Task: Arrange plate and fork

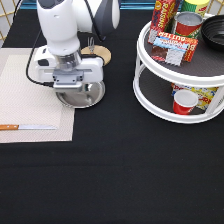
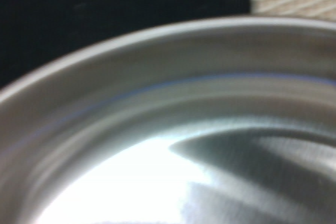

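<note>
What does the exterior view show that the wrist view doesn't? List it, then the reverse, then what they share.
Only the exterior view: the gripper over the plate, the knife on the placemat, the wooden disc, and the two-tier rack holding cans and a red cup.
Only the wrist view: a close look at the plate's raised rim and shiny inside.
Both: the plate, lying at the placemat's edge.

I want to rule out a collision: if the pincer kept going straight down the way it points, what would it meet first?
Most likely the plate: the pincer points down right over it, and the wrist view is filled by its shiny inside. How much gap remains, or whether they already touch, cannot be told.
</note>
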